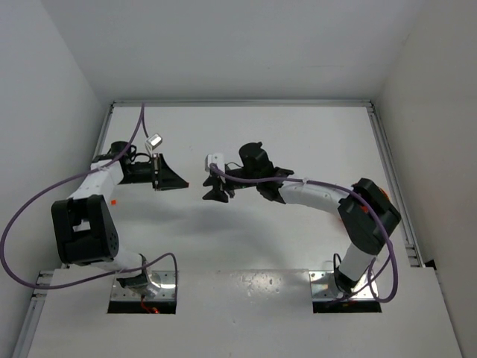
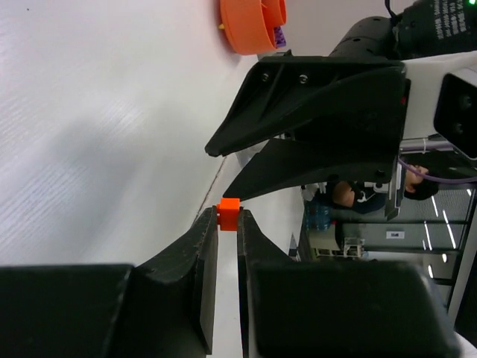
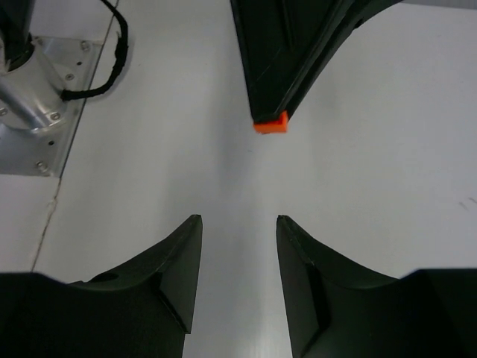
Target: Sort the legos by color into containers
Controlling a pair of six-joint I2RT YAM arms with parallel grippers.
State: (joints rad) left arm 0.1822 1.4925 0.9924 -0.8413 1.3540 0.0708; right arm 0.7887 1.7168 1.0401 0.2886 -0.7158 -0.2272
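Note:
My left gripper point(image 2: 229, 218) is shut on a small orange lego point(image 2: 229, 214), pinched at the very fingertips above the white table. The right wrist view shows the same orange lego point(image 3: 270, 124) at the tips of the left gripper point(image 3: 270, 118). Facing it a short way off, my right gripper point(image 3: 238, 218) stands open with nothing between its fingers. From above, the left gripper point(image 1: 185, 183) and right gripper point(image 1: 206, 190) point at each other near the table's middle. The round orange bowl point(image 2: 250, 26) lies beyond, with a purple lego point(image 2: 280, 35) inside; the right arm hides it in the top view.
Metal rails run along the table's left edge point(image 1: 104, 138) and right edge point(image 1: 391, 179). The arms' mounting plates point(image 1: 141, 289) sit at the near edge, and one plate point(image 3: 37, 112) with a black cable shows in the right wrist view.

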